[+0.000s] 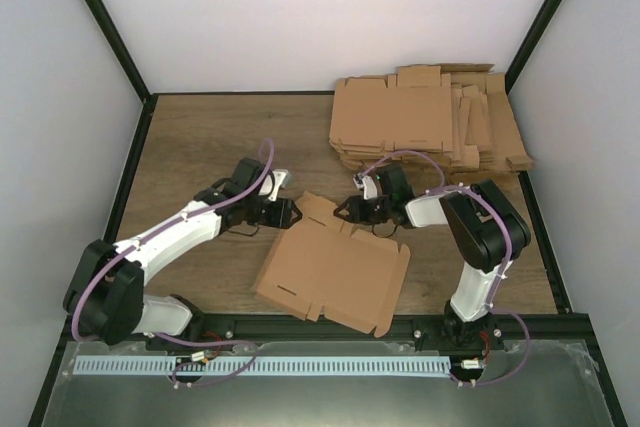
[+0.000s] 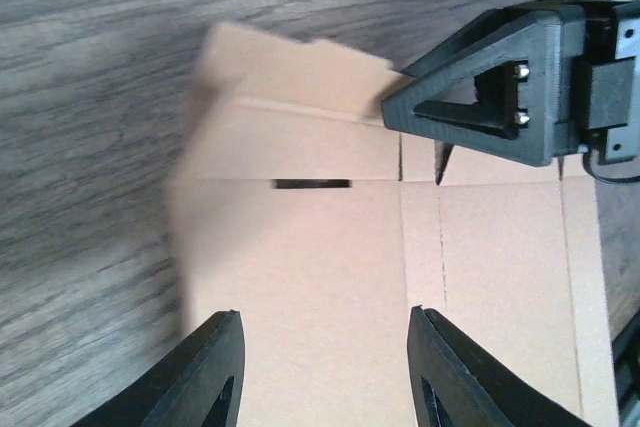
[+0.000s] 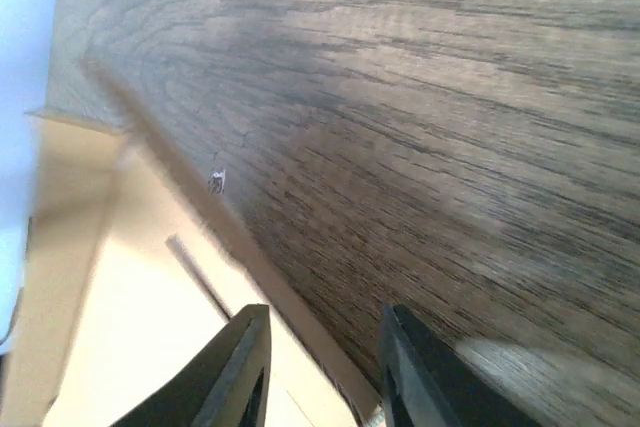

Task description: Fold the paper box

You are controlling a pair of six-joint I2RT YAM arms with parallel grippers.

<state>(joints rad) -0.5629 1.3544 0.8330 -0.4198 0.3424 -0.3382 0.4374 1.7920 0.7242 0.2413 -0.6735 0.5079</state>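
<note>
**Left gripper** (image 2: 322, 315): jaws spread, nothing between them. In its wrist view both fingers (image 2: 215, 372) hang over the paper box (image 1: 335, 272), and bare cardboard shows in the gap. I cannot tell whether the tips touch the sheet. Just past the fingertips I see a short dark slot (image 2: 312, 184) cut along a crease. The box's left edge is blurred in this view.

**Right gripper** (image 3: 325, 312): jaws also apart, pinching nothing that I can make out. Between its fingers I see the box's cardboard edge and some of the table (image 3: 450, 147). The box's edge runs diagonally from upper left down toward the gap. This view is smeared, so I cannot tell whether there is contact.

**Grippers together:** from above, the two point at each other, near but apart, along the far side of the box. The left one is at the far left corner and the right one at the far flaps near the middle. In the left wrist view, one black finger of the right gripper sits over the far flap.

**Paper box:** a single flat creased sheet, unfolded, flaps out. It lies on the table between the two arms and just ahead of their bases, turned slightly askew.

**Farther out:** a pile of cardboard blanks (image 1: 430, 122) sits at the far right of the table, beyond the right gripper and apart from the box.
</note>
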